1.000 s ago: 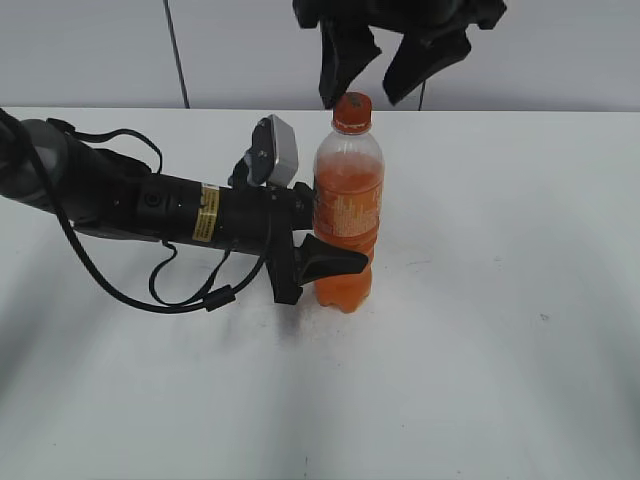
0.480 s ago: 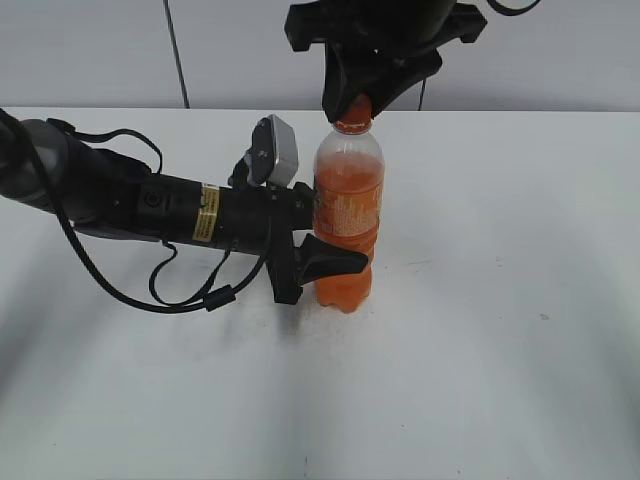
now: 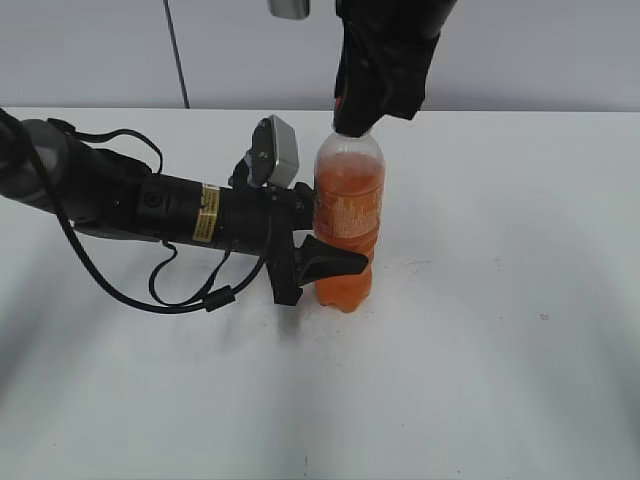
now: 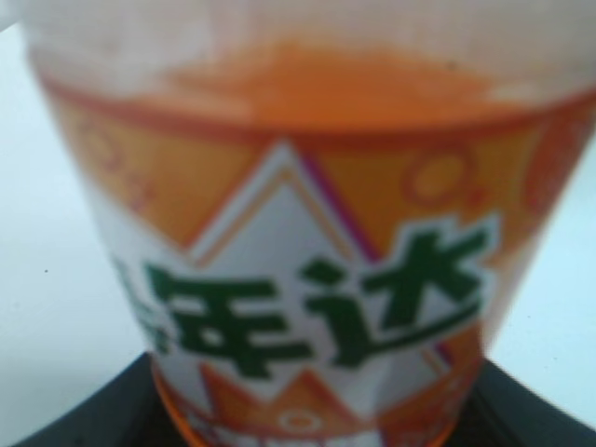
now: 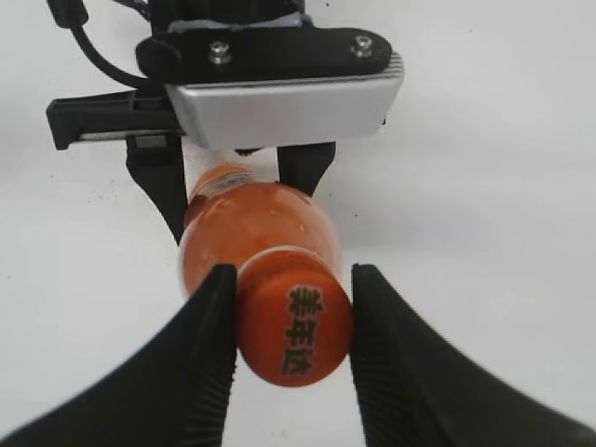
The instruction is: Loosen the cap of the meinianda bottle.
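The meinianda bottle (image 3: 348, 215) stands upright on the white table (image 3: 500, 360). My left gripper (image 3: 342, 258) is shut on the bottle's lower waist from the left, one finger in front, the other hidden behind. The left wrist view is filled by the orange label (image 4: 307, 279), with dark jaws at the bottom corners (image 4: 307, 433). My right gripper (image 3: 356, 118) comes down from above and covers the cap in the exterior view. In the right wrist view its two black fingers (image 5: 293, 284) press on both sides of the orange cap (image 5: 296, 328), which has dark print on top.
The left arm (image 3: 150, 205) lies low across the table's left half, with loose black cables (image 3: 190, 290) beside it. Its silver wrist camera (image 5: 279, 107) sits just left of the bottle. A grey wall (image 3: 540, 50) runs behind the table.
My right gripper has come down from above the bottle, turned, and closed round the cap. The left gripper and the bottle have not moved.
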